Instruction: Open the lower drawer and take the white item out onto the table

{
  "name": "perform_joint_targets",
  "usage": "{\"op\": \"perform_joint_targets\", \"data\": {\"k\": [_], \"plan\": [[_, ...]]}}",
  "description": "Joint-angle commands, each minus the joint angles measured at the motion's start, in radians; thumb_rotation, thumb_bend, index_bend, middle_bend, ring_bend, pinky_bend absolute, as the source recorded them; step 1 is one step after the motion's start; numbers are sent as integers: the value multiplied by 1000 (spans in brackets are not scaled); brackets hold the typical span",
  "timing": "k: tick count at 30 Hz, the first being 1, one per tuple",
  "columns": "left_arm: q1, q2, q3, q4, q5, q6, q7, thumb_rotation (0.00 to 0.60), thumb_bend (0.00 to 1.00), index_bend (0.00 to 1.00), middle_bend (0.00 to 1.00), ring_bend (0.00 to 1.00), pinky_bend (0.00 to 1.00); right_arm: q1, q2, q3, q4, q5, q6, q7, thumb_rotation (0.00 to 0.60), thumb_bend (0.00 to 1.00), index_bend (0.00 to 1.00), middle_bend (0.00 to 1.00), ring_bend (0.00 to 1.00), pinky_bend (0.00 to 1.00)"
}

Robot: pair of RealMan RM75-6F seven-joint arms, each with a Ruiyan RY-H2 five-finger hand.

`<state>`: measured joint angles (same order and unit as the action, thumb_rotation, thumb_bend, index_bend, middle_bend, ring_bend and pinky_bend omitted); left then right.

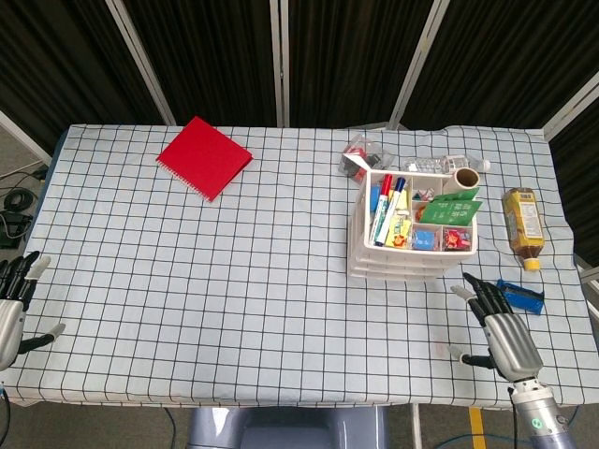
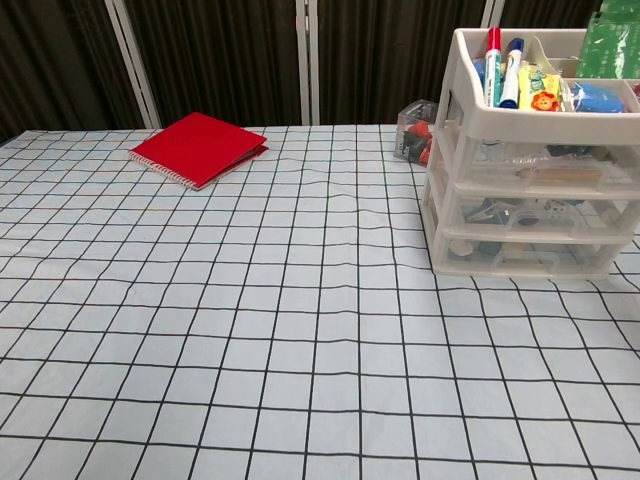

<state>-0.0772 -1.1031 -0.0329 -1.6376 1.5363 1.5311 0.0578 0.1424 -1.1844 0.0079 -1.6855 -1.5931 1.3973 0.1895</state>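
A white plastic drawer unit [image 1: 410, 245] [image 2: 530, 170] stands at the right of the table, its open top tray holding markers and small packets. Its lower drawer [image 2: 525, 255] is closed; small items show dimly through the front, and no white item can be made out. My right hand [image 1: 499, 327] hovers near the table's front edge, below and right of the unit, fingers spread and empty. My left hand [image 1: 13, 306] sits at the far left edge, fingers apart, holding nothing. Neither hand shows in the chest view.
A red notebook [image 1: 203, 156] [image 2: 198, 147] lies at the back left. Behind the unit are a small clear box [image 1: 357, 159] [image 2: 416, 130] and a clear plastic bottle. A tea bottle [image 1: 522, 224] and a blue object [image 1: 519, 296] lie right of the unit.
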Motion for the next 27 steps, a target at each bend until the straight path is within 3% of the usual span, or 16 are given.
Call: {"op": "perform_joint_targets", "data": {"k": [1, 5, 8, 10, 17, 27], "plan": [[2, 1, 0, -2, 4, 6, -2, 600, 106, 0, 0, 0, 0, 37, -52, 37, -67, 32, -33, 127, 600, 45, 45, 230, 228, 377], [4, 1, 0, -1, 8, 11, -7, 600, 106, 0, 0, 0, 0, 71, -89, 78, -119, 126, -101, 248, 600, 76, 52, 587, 598, 608], [4, 2, -2, 0, 9, 13, -11, 600, 106, 0, 0, 0, 0, 91, -98, 94, -142, 187, -158, 307, 600, 156, 53, 770, 775, 686], [4, 1, -3, 2, 8, 13, -13, 600, 106, 0, 0, 0, 0, 101, -104, 99, -149, 212, -189, 340, 600, 215, 53, 840, 841, 707], [4, 0, -4, 5, 12, 17, -20, 600, 106, 0, 0, 0, 0, 126, -141, 110, -144, 276, -279, 453, 600, 364, 53, 908, 907, 748], [5, -1, -6, 7, 14, 20, -22, 600, 106, 0, 0, 0, 0, 133, -171, 126, -125, 304, -298, 478, 600, 424, 40, 913, 914, 752]]}}
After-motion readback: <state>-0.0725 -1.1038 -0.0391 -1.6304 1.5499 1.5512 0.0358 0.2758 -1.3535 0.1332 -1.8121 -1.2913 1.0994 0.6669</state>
